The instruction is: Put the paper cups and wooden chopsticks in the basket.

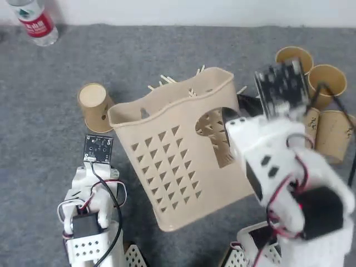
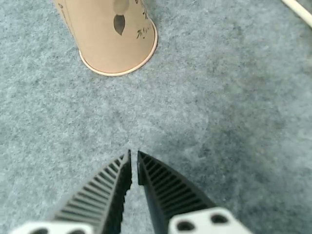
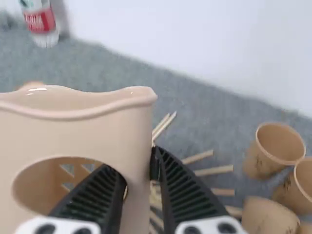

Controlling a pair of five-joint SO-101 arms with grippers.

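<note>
One grey carpet (image 1: 167, 50) covers the whole table. Held above it is the biggest thing, the beige basket (image 1: 167, 161). It is tipped over at a slant, with its open top turned toward the far wall.

My right arm (image 1: 278, 167) is next to the basket's side with the handle hole. My right gripper (image 3: 136, 163) has one finger on each side of the basket's wall (image 3: 73, 122), close to that hole. I am pinching the wall, but the grip is partly hidden.

My left arm (image 1: 89, 217) is on the other side, just beside the basket. My left gripper (image 2: 134, 153) hangs over bare carpet with its fingers pressed almost together and nothing between them.

A water bottle (image 1: 36, 19) lies in the far corner, well apart from everything.

One paper cup (image 1: 94, 105) stands upside down near my left gripper — its wide rim sits flat on the carpet (image 2: 114, 34). Four more paper cups (image 1: 327, 78) are bunched together past my right arm, all outside the basket. Two of them stand with their mouths up.

Thin wooden chopsticks (image 1: 167, 80) lie scattered on the carpet behind the basket — a few more (image 3: 214, 170) lie between the basket and the bunch of cups.
</note>
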